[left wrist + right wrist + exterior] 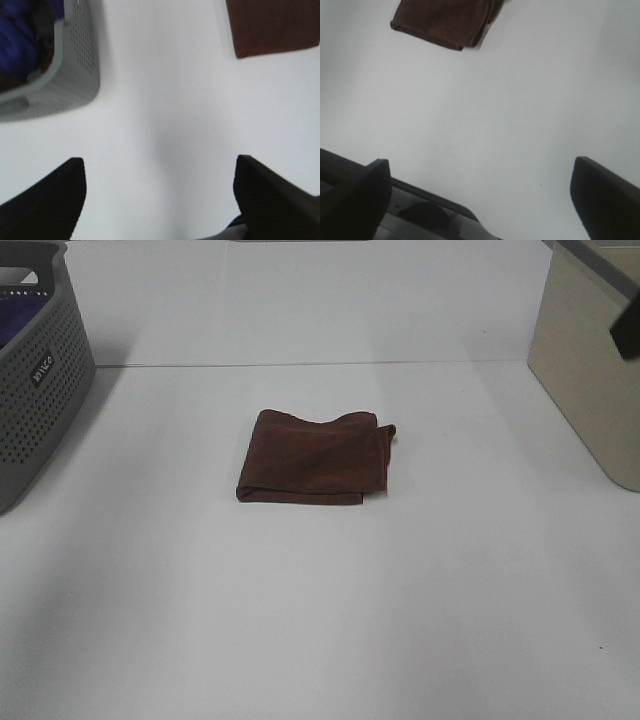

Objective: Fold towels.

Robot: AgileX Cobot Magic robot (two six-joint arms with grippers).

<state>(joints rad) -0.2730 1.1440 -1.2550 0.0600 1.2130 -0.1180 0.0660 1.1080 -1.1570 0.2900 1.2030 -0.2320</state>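
Dark reddish-brown folded terry towel (313, 457) flat on white tabletop (320, 620), well ahead of both tools. Left tool (159, 192) and right tool (480, 192) spread wide, empty. Towel likely light, limp, non-slip; pinch loose layered corner edge, not fold.

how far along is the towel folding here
Done: the dark reddish-brown terry towel lies folded into a compact layered square in the middle of the white table, one corner slightly untidy. In hand: nothing; the left gripper and right gripper are both open over bare table, away from the towel. Left: possibly moving it to the grey perforated plastic basket, which holds purple fabric.
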